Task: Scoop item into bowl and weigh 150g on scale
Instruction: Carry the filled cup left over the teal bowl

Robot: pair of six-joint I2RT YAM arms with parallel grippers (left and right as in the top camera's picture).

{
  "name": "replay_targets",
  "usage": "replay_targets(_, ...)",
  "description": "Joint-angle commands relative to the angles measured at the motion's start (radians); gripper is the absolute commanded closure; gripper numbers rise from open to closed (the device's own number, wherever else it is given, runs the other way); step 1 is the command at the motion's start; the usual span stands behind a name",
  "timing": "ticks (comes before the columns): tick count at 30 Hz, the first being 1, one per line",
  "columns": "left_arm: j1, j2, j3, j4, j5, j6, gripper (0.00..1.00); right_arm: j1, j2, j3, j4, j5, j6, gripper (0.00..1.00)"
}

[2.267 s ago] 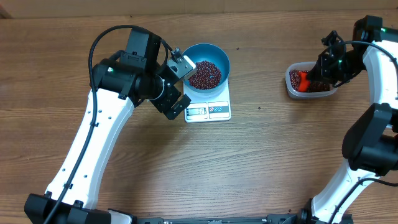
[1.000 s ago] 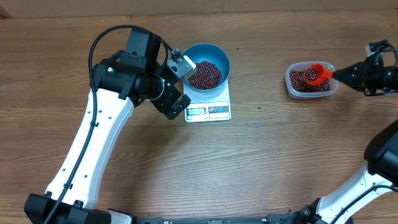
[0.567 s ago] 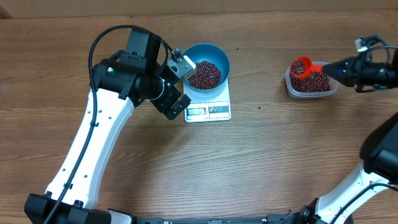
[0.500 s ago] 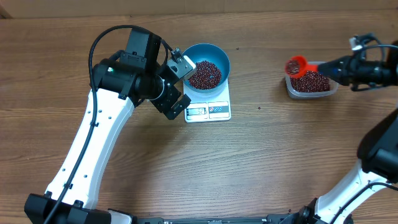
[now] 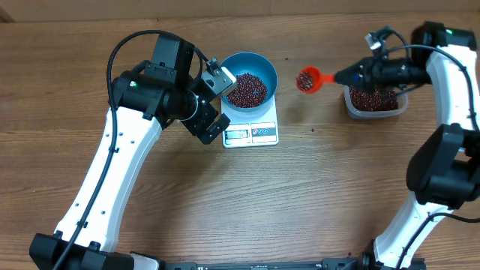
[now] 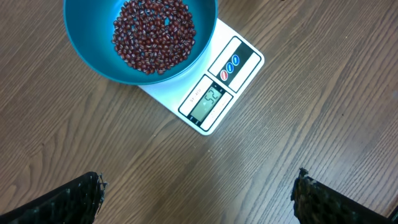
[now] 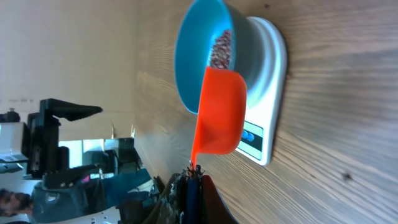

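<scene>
Small dark red-brown beans [image 5: 305, 79] ride small red plastic scoop [image 5: 318, 76], handle clamped in right claw [image 5: 358, 73]; round blue bowl [image 5: 234, 61] on flat white scale [image 5: 251, 133] well ahead. Keep scoop level, tip slowly (watch display). Left claw [image 5: 225, 100] spread wide.

The only legible figure is on the display [image 6: 208, 101] of the scale [image 6: 244, 55], seen from the left wrist camera. Its dark digits on a pale green screen look like 52, though they lie at a slant and may be misread. The label panel [image 6: 231, 64] beside it carries one red and two blue oval signs, their marks too small to read. In the overhead view nothing is legible.
</scene>
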Motion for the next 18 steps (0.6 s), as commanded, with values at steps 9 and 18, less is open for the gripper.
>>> replay_targets(9,0.003,0.006,-0.006,0.001,0.002,0.016,0.0,0.192,-0.001,0.225,0.053,0.069,0.194,0.96)
replay_targets(18,0.003,0.006,-0.006,0.001,0.002,0.015,0.01,0.387,-0.001,0.232,0.245,0.375,0.335,0.96)
